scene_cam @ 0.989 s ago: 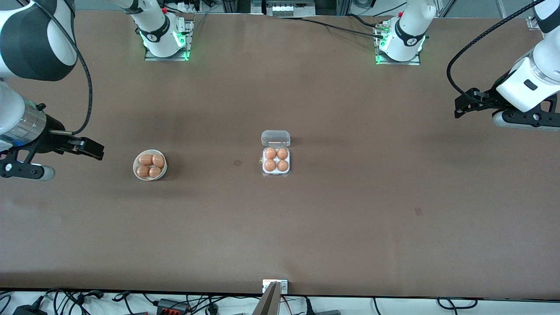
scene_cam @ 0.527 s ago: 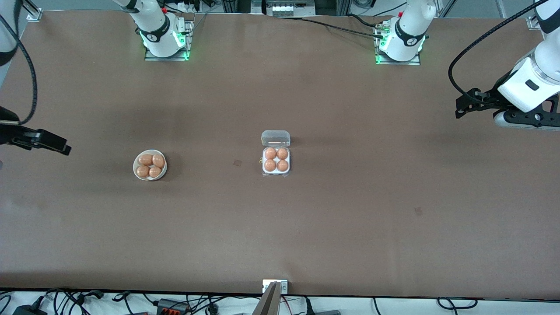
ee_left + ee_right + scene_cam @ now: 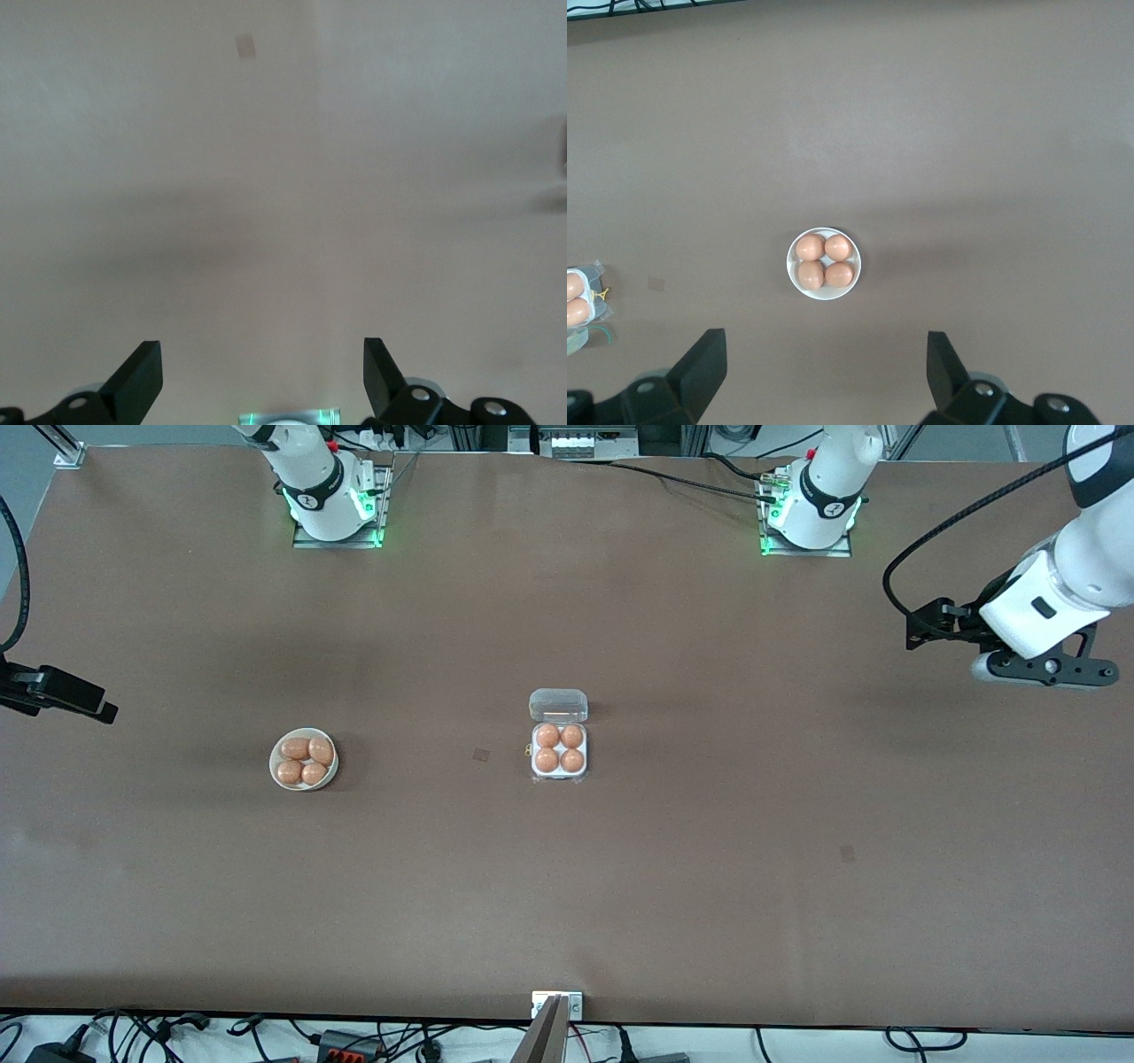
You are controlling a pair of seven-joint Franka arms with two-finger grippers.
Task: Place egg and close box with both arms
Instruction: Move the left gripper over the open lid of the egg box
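The box point(image 3: 534, 772) is a white tray in the middle of the table, and each of its cells holds an orange-brown egg point(image 3: 547, 736). Its clear lid point(image 3: 558, 705) stands open on the edge nearer the robots' bases. An edge of the box shows in the right wrist view point(image 3: 594, 301). My right gripper point(image 3: 75, 695) is open and empty, high over the right arm's end of the table point(image 3: 826, 345). My left gripper point(image 3: 926, 624) is open and empty over bare table at the left arm's end point(image 3: 263, 354). Neither gripper touches anything.
A round white dish point(image 3: 275, 747) with several more eggs sits beside the box, toward the right arm's end; it also shows in the right wrist view point(image 3: 790, 263). A small dark mark point(image 3: 481, 755) lies between dish and box.
The right arm has drawn back toward its end of the table, almost out of the front view. The left gripper has shifted a little toward the bases and the middle. Box and dish have not moved.
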